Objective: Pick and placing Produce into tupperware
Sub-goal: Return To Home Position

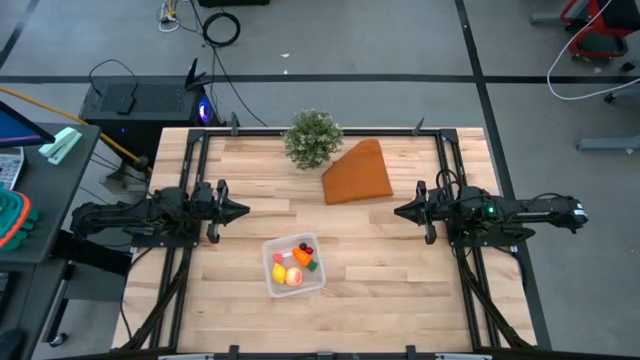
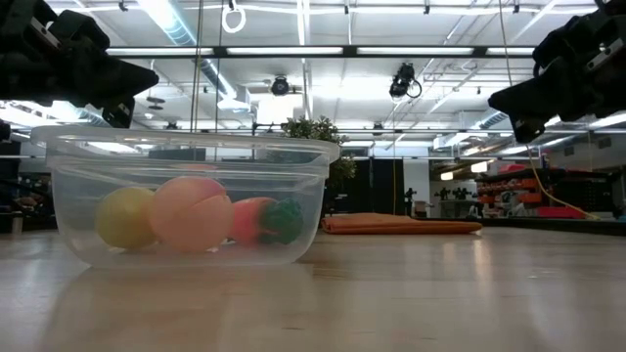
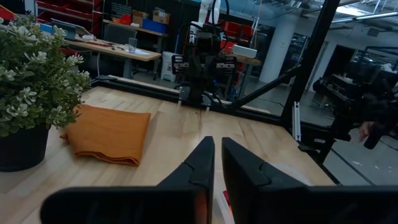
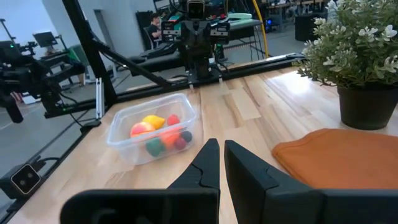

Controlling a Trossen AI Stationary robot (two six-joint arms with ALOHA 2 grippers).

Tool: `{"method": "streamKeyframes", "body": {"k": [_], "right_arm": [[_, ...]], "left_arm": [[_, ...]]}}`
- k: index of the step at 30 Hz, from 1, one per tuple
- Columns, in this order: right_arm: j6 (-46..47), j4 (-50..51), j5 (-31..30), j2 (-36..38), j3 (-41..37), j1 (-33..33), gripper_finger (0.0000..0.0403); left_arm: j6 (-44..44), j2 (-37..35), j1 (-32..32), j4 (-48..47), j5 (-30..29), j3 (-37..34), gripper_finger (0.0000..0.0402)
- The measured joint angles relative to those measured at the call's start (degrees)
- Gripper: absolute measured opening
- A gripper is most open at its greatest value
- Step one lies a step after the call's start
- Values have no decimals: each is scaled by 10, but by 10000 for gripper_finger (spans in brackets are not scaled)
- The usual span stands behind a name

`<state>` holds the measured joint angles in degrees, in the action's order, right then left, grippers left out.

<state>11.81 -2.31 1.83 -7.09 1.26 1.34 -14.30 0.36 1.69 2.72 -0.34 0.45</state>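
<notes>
Over the table's left half, the left gripper [image 1: 243, 211] hangs clear of the boards, its arm stretched level and pointing in toward the centre. Its fingers are pressed together with only a sliver between them, holding nothing. Straight across, mirror fashion, the right gripper [image 1: 398, 211] hovers over the right half. That arm is level too and aimed back at its partner, with the fingers likewise closed on nothing.

That makes two arms and two grippers, well apart; in the low view both ride higher than the container's rim. Between them, nearer the front edge and a touch closer to the left gripper, one tupperware [image 1: 270, 287] sits flat on the table [image 1: 400, 290].

The produce [image 1: 294, 266] is all inside it, bunched and touching:
- one yellow lemon [image 2: 124, 217]
- one pink peach [image 2: 189, 213]
- one carrot [image 2: 256, 217] with its green top
- a small red bit [image 4: 173, 120]
- a darker bit [image 4: 181, 142]

Out toward the back edge stands one bushy plant [image 1: 313, 138]. Just beside it, one orange-brown wedge [image 1: 358, 173] lies flat.
</notes>
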Motion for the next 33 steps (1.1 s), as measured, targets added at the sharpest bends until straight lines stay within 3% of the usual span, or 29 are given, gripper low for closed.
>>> {"method": "streamKeyframes", "body": {"k": [33], "right_arm": [[1,0,-1,0,1,0,0]], "left_arm": [[0,0,0,0,0,0,31]]}}
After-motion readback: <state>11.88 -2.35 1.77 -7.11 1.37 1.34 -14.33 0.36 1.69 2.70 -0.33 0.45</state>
